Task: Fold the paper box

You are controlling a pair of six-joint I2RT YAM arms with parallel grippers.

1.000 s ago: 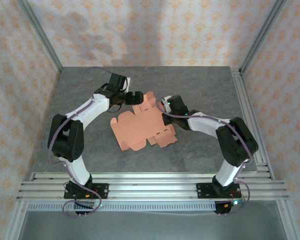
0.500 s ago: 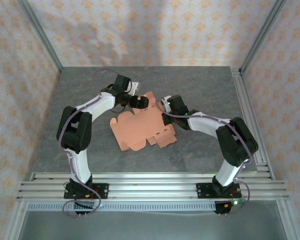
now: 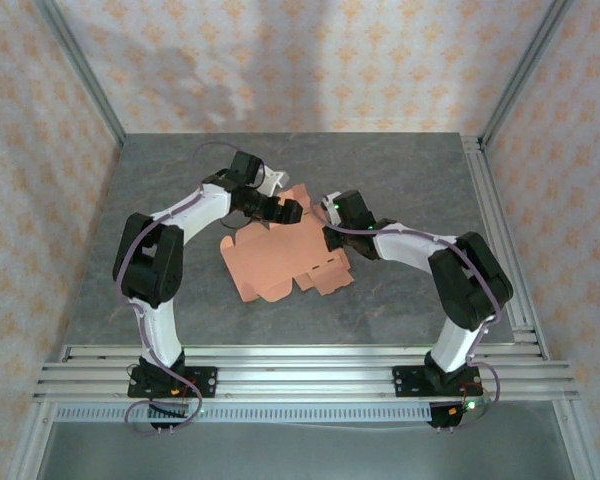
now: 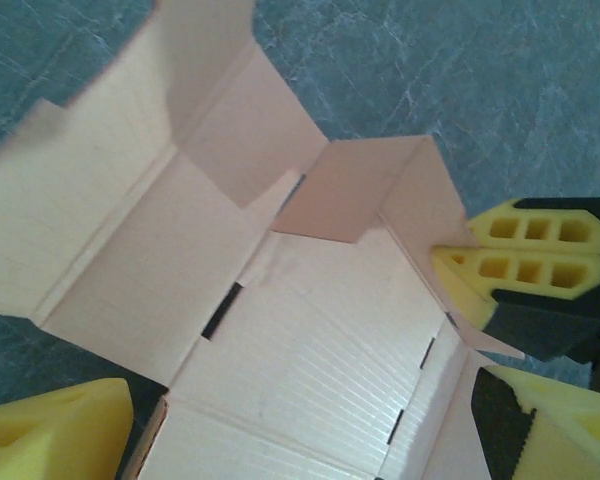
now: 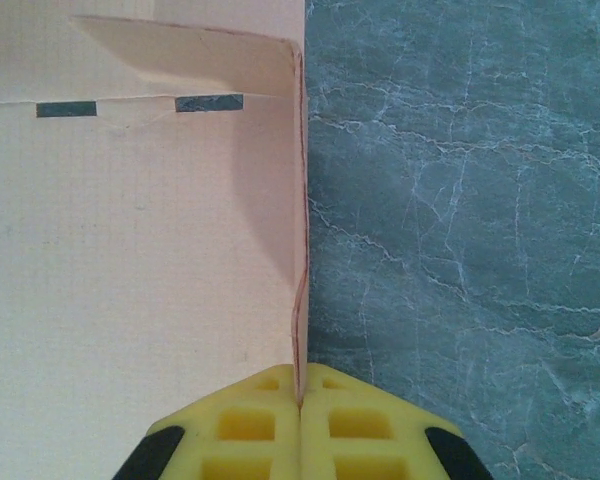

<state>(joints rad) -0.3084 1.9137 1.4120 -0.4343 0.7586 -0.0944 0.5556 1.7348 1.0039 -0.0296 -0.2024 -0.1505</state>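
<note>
The paper box [image 3: 280, 258] is a salmon-orange die-cut card sheet lying opened out at about the centre of the bench [image 3: 410, 170]. Most panels lie flat. The flaps along its far edge and its right edge are creased upward. The left wrist view shows score lines and short dark slots [image 4: 220, 310] cut along the folds.

The left arm rises from its base at the near edge, bends at a raised elbow and reaches to the far edge of the sheet. The left gripper [image 3: 285, 210] hangs over the raised far flaps. Its yellow fingers [image 4: 55, 435] stand wide apart, one on each side of the panel below, gripping nothing.

The right arm runs low from an elbow near the right edge toward the sheet's right side. The right gripper [image 5: 302, 395] has its two yellow fingers pressed together on the upright right-hand flap, pinching the thin card edge between them.
</note>
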